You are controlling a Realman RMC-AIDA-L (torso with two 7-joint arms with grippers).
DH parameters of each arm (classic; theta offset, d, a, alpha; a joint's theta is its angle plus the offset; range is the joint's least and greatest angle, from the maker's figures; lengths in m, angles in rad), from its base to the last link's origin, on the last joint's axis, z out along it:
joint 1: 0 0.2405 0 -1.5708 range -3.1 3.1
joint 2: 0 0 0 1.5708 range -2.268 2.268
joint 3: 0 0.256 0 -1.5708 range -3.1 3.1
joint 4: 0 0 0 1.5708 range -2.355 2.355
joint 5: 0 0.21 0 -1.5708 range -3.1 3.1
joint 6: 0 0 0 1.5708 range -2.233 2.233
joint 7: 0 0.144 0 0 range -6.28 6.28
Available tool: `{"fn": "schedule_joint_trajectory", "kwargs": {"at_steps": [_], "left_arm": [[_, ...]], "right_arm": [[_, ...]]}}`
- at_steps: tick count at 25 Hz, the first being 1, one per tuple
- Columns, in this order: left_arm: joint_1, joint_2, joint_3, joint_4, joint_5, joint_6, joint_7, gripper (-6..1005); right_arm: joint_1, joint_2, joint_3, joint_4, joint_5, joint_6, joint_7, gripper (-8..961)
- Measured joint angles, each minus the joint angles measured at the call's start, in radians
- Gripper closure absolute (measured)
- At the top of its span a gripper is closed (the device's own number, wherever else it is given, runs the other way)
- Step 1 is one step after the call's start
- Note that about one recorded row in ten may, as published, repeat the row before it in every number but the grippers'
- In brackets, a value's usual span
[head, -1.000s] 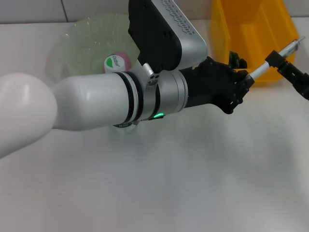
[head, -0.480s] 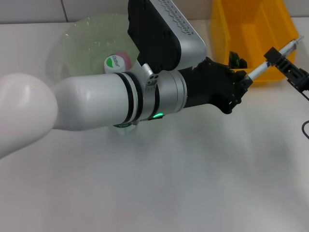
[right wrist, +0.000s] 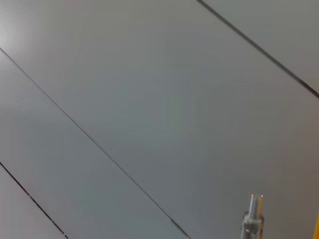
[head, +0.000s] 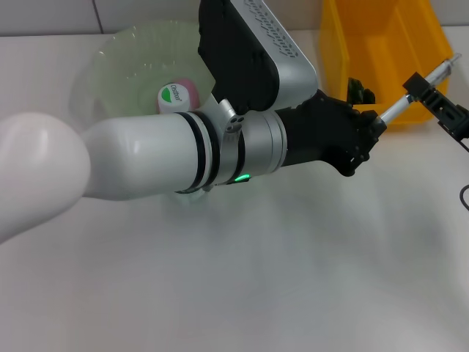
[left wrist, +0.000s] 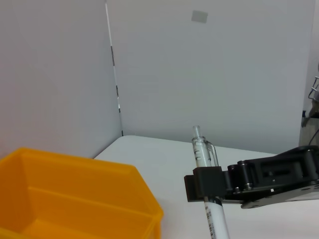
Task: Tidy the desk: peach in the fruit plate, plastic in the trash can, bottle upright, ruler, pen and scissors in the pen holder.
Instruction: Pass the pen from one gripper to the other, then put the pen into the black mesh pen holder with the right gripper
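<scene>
Green-white sticker (head: 173, 95), wording unreadable
</scene>
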Motion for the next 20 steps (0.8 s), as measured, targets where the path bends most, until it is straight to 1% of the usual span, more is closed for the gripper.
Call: {"fn": "schedule_joint_trajectory", "kwargs": {"at_steps": [7, 9, 11, 13, 14, 16, 17, 18, 19, 20], "left_arm": [[0.012, -0.001, -0.005, 0.009, -0.006, -0.007, -0.004, 830], [0.012, 0.002, -0.008, 0.009, -0.033, -0.005, 0.001, 829], [0.012, 0.004, -0.026, 0.009, -0.072, 0.013, 0.021, 760], [0.012, 0.005, -0.070, 0.009, -0.137, 0.067, 0.062, 692], [0.012, 0.005, -0.070, 0.009, -0.137, 0.067, 0.062, 657], [0.008, 0.005, -0.150, 0.000, -0.241, 0.186, 0.126, 577], [0.001, 0.005, -0.212, -0.017, -0.306, 0.267, 0.163, 530], [0.001, 0.005, -0.212, -0.017, -0.306, 0.267, 0.163, 484], [-0.016, 0.005, -0.313, -0.065, -0.411, 0.407, 0.225, 437], [-0.022, 0.005, -0.351, -0.092, -0.443, 0.457, 0.249, 391]], "right_arm": [[-0.009, 0.000, 0.016, 0.000, 0.020, 0.001, -0.026, 799], [-0.011, 0.000, 0.024, -0.003, 0.022, 0.001, -0.027, 805], [-0.013, 0.000, 0.033, -0.005, 0.022, 0.004, -0.028, 816], [-0.017, 0.000, 0.044, -0.008, 0.022, 0.008, -0.028, 828], [-0.018, 0.000, 0.046, -0.008, 0.022, 0.010, -0.029, 828], [-0.020, -0.001, 0.051, -0.009, 0.022, 0.010, -0.031, 829], [-0.021, -0.002, 0.052, -0.009, 0.023, 0.011, -0.033, 827], [-0.022, -0.003, 0.053, -0.009, 0.023, 0.010, -0.033, 825], [-0.022, -0.006, 0.057, -0.010, 0.023, 0.009, -0.034, 824], [-0.022, -0.007, 0.063, -0.011, 0.023, 0.005, -0.034, 822]]}}
